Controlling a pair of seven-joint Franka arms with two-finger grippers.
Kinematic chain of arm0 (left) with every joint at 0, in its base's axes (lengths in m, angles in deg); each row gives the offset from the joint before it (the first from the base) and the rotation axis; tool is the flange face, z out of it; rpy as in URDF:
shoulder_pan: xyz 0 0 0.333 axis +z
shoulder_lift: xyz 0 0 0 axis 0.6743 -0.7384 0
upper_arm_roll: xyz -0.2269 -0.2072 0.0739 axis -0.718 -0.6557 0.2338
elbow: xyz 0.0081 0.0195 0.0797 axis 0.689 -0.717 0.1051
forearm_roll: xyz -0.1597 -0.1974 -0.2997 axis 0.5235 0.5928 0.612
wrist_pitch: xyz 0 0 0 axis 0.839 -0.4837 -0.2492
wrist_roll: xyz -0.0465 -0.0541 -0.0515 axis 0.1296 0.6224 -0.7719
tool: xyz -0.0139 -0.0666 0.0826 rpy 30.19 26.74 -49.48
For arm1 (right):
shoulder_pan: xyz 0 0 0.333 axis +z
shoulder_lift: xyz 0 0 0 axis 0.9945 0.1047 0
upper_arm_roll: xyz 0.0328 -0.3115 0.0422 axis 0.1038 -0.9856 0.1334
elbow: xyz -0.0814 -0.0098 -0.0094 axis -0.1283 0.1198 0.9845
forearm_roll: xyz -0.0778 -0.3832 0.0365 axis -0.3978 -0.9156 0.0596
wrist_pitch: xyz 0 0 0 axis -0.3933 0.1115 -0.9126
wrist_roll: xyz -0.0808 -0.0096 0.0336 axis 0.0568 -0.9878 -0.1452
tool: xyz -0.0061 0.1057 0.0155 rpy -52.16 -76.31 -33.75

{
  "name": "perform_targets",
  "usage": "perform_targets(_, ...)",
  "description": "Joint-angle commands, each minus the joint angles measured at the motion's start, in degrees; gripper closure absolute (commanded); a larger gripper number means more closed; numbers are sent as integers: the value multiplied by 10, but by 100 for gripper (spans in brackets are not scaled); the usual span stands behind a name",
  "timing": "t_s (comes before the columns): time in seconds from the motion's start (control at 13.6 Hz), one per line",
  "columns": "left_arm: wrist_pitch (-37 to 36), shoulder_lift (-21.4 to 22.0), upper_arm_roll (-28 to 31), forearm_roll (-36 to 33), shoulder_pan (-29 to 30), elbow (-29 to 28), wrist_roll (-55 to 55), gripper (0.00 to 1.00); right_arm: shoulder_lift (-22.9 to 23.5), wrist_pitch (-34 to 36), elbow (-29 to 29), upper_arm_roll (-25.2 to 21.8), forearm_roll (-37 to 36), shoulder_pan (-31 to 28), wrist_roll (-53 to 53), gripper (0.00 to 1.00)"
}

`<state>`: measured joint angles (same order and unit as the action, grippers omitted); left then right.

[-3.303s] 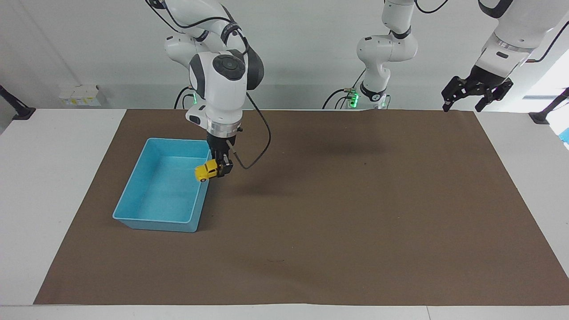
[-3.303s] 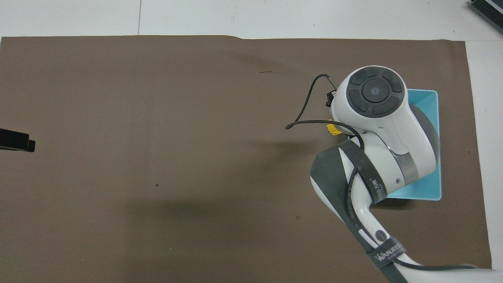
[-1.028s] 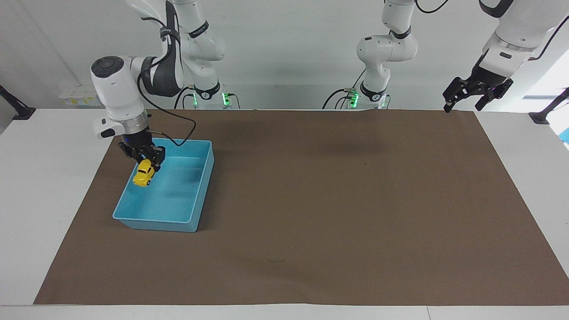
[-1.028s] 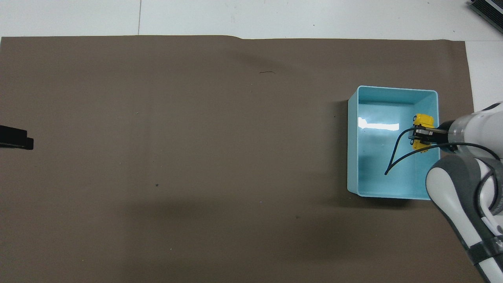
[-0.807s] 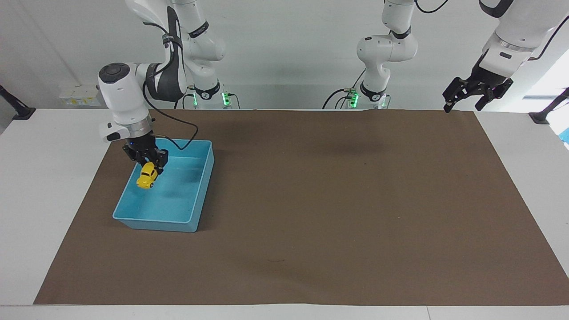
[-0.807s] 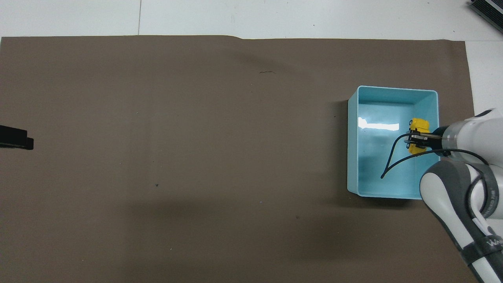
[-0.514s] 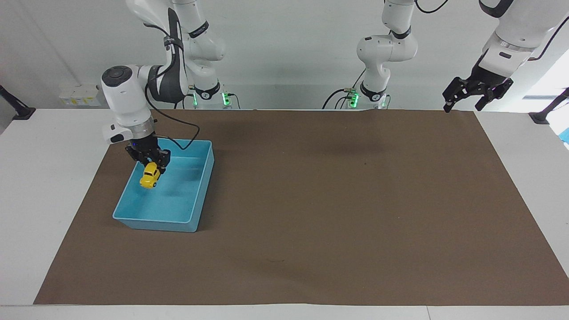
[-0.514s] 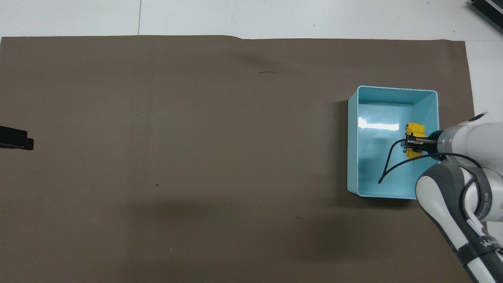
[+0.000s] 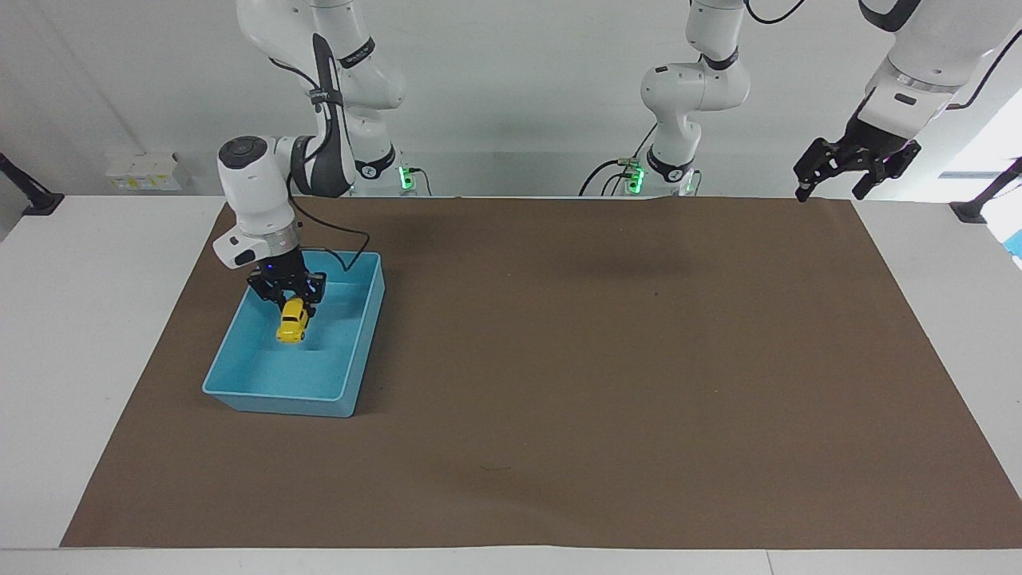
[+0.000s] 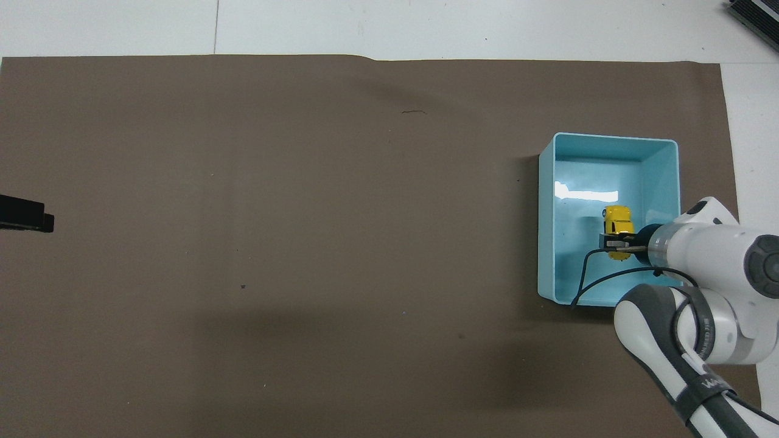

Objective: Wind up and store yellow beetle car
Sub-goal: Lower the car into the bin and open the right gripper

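Brown matting (image 9: 559,359) covers the white table, and at the right arm's end of it the right gripper (image 9: 287,299) hangs low inside the light blue bin (image 9: 239,397), fingers clamped on the yellow beetle car (image 9: 292,320); by my judgement only lowering and releasing remain. A turn of the right wrist is evident. Over the mat's corner by the robots, the left gripper (image 9: 826,185) waits with fingers spread, and "WANUE…" reads on the right arm's strap (image 10: 709,384).

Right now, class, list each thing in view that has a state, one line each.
Tiny bright yellow beetle toy car: held inside the bin, nose down.
Light blue plastic bin: upright, open-topped.
Right gripper: jaws shut on the car.
Left gripper: jaws open, waiting over the table's edge.
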<state>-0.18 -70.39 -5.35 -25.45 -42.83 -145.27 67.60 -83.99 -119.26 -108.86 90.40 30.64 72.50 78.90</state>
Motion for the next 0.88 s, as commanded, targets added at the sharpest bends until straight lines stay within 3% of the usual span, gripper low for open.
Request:
perform_targets(0.0, -9, 3, -2, -6, 3, 6, -7, 0, -10, -57, -41, 4, 22, 9, 24, 100)
perform_targets(0.15, -9, 3, -2, -6, 3, 6, -7, 0, 1, -70, -48, 3, 23, 11, 24, 97)
perform_targets(0.22, -9, 3, -2, -6, 3, 6, -7, 0, 3, -70, -46, 3, 23, 15, 23, 1)
perform_targets(0.44, -9, 3, -2, -6, 3, 6, -7, 0, -6, -51, -33, 3, 23, 14, 25, 0)
perform_targets(0.81, -9, 3, -2, -6, 3, 6, -7, 0, -12, 131, 92, 1, 30, 6, 23, 0)
